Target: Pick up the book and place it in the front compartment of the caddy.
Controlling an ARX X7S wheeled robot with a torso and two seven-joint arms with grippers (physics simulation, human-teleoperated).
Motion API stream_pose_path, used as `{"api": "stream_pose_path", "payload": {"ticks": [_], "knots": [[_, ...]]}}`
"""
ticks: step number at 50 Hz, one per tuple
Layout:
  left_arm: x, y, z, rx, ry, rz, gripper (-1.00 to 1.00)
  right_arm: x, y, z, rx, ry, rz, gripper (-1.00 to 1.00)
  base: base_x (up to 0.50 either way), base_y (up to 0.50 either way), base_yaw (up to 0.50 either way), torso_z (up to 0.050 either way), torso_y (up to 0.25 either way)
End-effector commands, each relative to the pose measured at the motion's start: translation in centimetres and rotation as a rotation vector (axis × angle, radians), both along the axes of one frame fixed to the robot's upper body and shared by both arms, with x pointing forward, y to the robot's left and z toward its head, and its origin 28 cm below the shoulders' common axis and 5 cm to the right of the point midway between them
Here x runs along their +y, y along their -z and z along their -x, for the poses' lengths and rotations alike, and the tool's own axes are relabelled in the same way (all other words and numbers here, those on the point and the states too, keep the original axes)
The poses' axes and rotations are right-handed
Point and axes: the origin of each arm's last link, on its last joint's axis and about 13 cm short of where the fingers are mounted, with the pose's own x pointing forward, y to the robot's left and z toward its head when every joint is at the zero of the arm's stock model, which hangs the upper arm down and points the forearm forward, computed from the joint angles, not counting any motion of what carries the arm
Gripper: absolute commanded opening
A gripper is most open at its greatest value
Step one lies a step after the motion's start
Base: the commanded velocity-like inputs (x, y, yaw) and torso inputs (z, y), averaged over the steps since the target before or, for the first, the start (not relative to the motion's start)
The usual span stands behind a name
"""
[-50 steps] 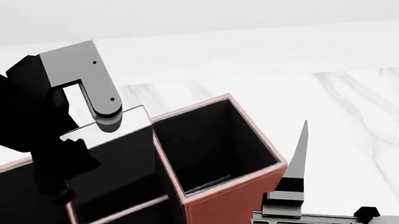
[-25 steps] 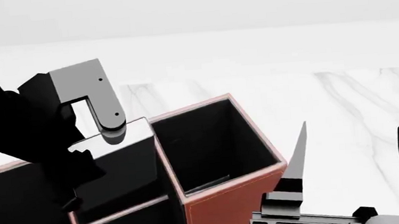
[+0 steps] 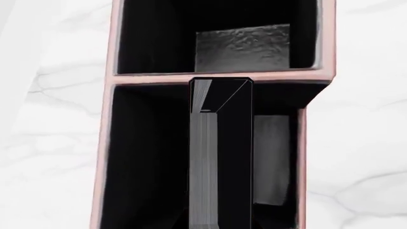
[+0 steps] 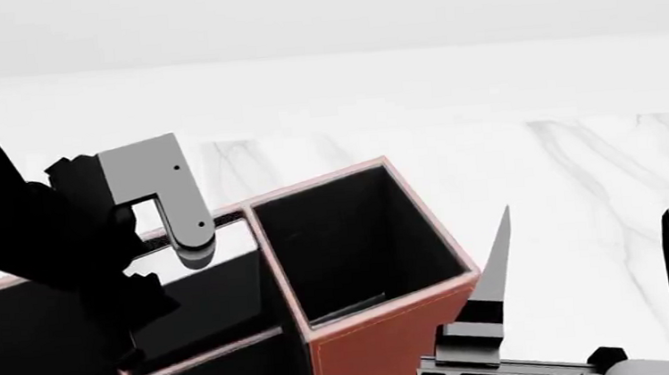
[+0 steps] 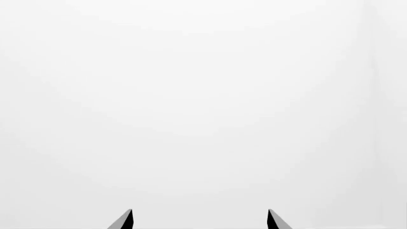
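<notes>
The caddy point(image 4: 384, 356) is a reddish-brown box with pale pink rims point(image 3: 106, 143) and black lining. My left gripper point(image 4: 168, 259) is shut on the thin black book point(image 4: 205, 283) and holds it upright. The book's lower end is down inside the front compartment point(image 3: 146, 157), the squarish cell beside the tall corner cell point(image 4: 339, 250). In the left wrist view the book point(image 3: 232, 152) runs away from the camera into that cell, white page edge showing; the gripper's own fingers are hidden. My right gripper point(image 4: 590, 266) stands open and empty to the right of the caddy, fingertips up point(image 5: 199, 218).
White marble tabletop point(image 4: 572, 169) stretches behind and to the right of the caddy. A low pale divider point(image 4: 204, 353) separates the book's cell from a smaller one nearer me. The right wrist view shows plain white above the gripper's two black fingertips.
My left gripper has come down with the book, which now sits deeper in the cell, its top near the rim. The right gripper has barely shifted.
</notes>
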Motion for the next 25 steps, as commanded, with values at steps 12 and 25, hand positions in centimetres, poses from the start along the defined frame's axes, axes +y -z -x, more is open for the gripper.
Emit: {"api": "stream_pose_path", "payload": {"ticks": [12,25], "knots": [[0.2,1.1,-1.2,-0.066,0.009,-0.003,-1.00,0.0,0.3,-0.2,0.009,0.001,0.002,1.00,0.00,0.00,0.00,0.000,0.002],[0.2,2.1,-2.0,-0.072,0.013,0.007,-1.00,-0.1,0.4,-0.2,0.013,0.008,0.002,1.00,0.00,0.00,0.00,0.001,0.001]]}}
